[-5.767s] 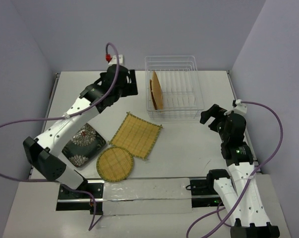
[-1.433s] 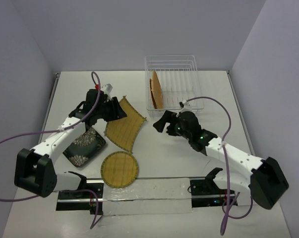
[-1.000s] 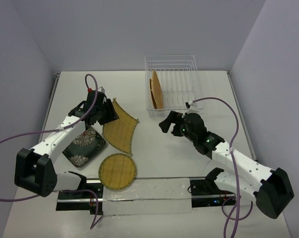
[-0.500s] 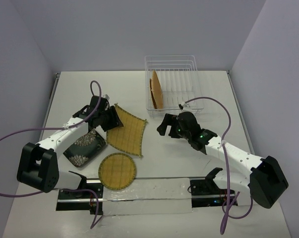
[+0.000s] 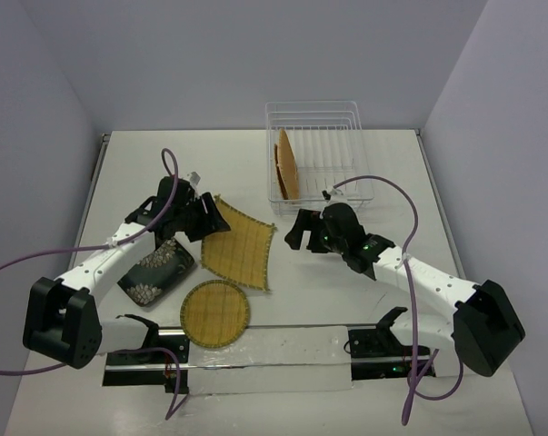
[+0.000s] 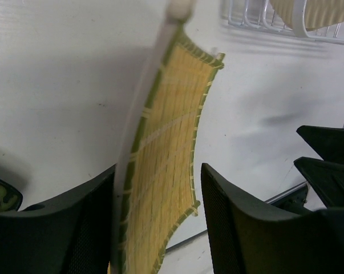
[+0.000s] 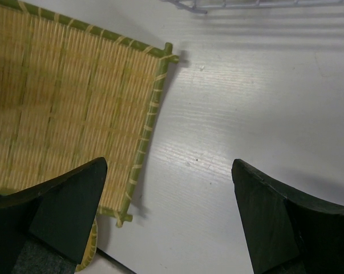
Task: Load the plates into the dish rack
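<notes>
My left gripper [image 5: 207, 219] is closing on the left corner of the yellow square plate [image 5: 240, 247] and holds it tilted, its far edge low over the table. In the left wrist view this plate [image 6: 166, 165] stands edge-on between my fingers. My right gripper [image 5: 297, 232] is open and empty, just right of the plate's right corner [image 7: 75, 108]. An orange plate [image 5: 286, 165] stands upright in the white dish rack [image 5: 346, 195]. The black floral plate [image 5: 155, 270] and the yellow round plate [image 5: 215, 313] lie flat on the table.
The rack's near wire edge shows at the top of the right wrist view [image 7: 217, 4] and of the left wrist view [image 6: 246, 17]. A clear strip with black brackets [image 5: 255, 350] runs along the table's near edge. Purple cables loop over both arms.
My left arm came away from the rack, took hold of the yellow square plate and tilted it up. My right arm swung in towards the plate. In the last half second the plate shifted slightly right.
</notes>
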